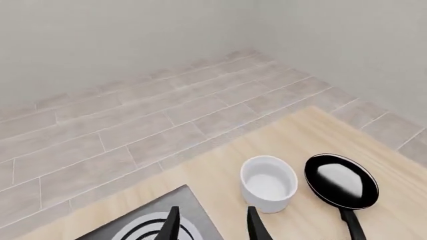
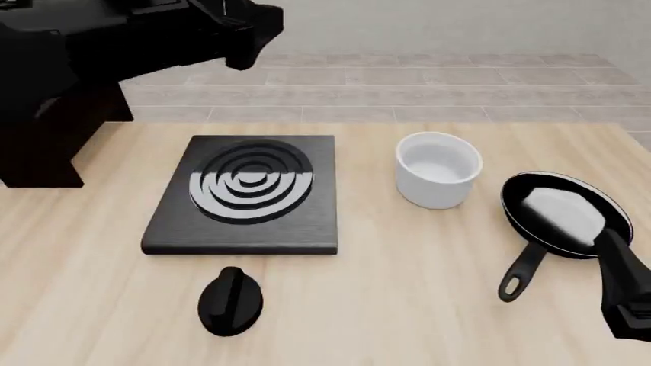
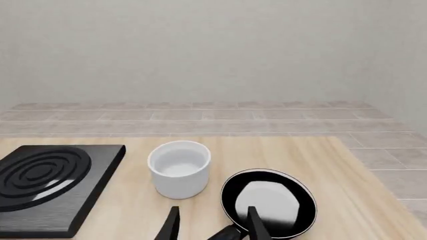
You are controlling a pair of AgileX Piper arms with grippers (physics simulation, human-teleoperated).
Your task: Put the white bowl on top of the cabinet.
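The white bowl (image 2: pixel 437 169) stands upright and empty on the wooden table, between the stove plate and the pan; it also shows in the left wrist view (image 1: pixel 268 182) and the right wrist view (image 3: pixel 179 168). The dark cabinet (image 2: pixel 41 152) is at the table's far left, largely covered by the left arm. My left gripper (image 1: pixel 215 225) is open and empty, high above the stove plate's far side (image 2: pixel 254 30). My right gripper (image 3: pixel 213 225) is open and empty, near the front right over the pan's handle (image 2: pixel 618 263), short of the bowl.
A flat black stove plate (image 2: pixel 249 194) with concentric rings lies left of the bowl. A black frying pan (image 2: pixel 559 213) lies right of it, handle toward the front. A black knob (image 2: pixel 231 300) sits in front of the stove plate.
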